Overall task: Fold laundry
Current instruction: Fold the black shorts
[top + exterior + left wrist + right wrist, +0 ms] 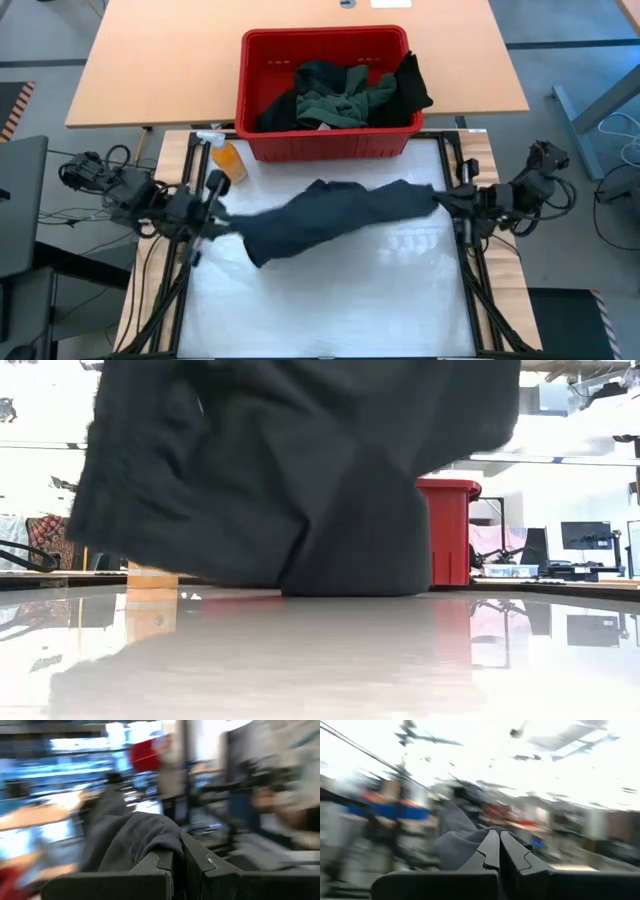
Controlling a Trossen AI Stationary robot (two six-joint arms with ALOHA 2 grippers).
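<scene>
- You've got a dark garment (335,218) strung out between both arms, lifted over the white work surface (400,290) and stretching from one side of it to the other.
- Your left gripper (218,218) sits at the left end of that cloth; from its wrist camera the two fingers (160,865) are pressed together with grey-black fabric (135,840) bunched between and over them, so the jaws are clamped on the garment.
- Your right gripper (442,200) is at the right end, near the table's right rail; its wrist view shows the fingers (492,850) closed tight with a fold of the same cloth (462,845) pinched at the tips.
- In the overhead view the garment sags toward the left, its lower left corner hanging nearer the front of the table than the rest.
- From table height, the cloth (300,470) fills most of the view, and its lowest fold touches the glossy tabletop (330,660).
- Behind the work area, the red basket (325,140) stands on the wooden table (150,70), with more laundry inside: a green piece (335,98) in the middle and black cloth (410,85) draped at its right side.
- An orange bottle (228,160) lies just beside the basket's front left corner, close to your left arm.
</scene>
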